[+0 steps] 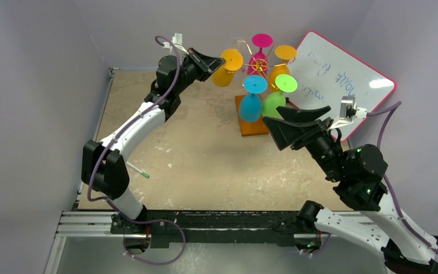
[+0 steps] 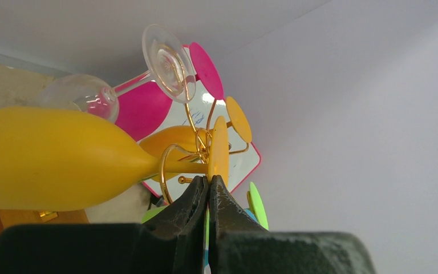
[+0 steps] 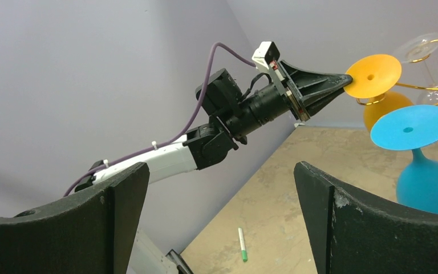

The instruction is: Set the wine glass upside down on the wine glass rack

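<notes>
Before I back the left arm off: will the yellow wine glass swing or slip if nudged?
The yellow wine glass likely swings: it hangs by its foot from a thin rack arm. Probably light: looks plastic. The clear glass hangs close, so a nudge may knock it.

Overhead and wrist views, common rack (image 1: 259,64)
</notes>
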